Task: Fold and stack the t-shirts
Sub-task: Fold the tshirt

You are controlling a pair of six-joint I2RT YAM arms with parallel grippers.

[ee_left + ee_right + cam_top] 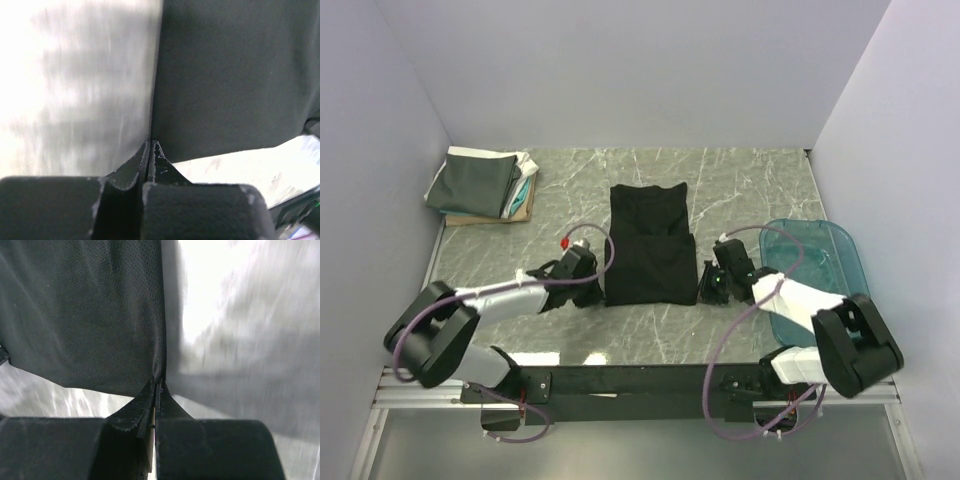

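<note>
A plain black t-shirt [650, 245] lies partly folded at the table's middle, its near half doubled over. My left gripper [592, 290] is shut at the shirt's near left edge. In the left wrist view the fingertips [151, 143] meet right on the edge of the black cloth [235, 75]. My right gripper [708, 284] is shut at the near right edge. In the right wrist view the shirt's hem [161, 365] runs down into the closed gripper [158, 382]. A stack of folded shirts [480, 185], dark grey on top with white, teal and tan beneath, sits at the back left.
A translucent teal plastic tub [815, 262] stands at the right edge, just behind my right arm. Grey marble tabletop [750, 185] lies around the shirt. Pale walls close in the left, back and right sides.
</note>
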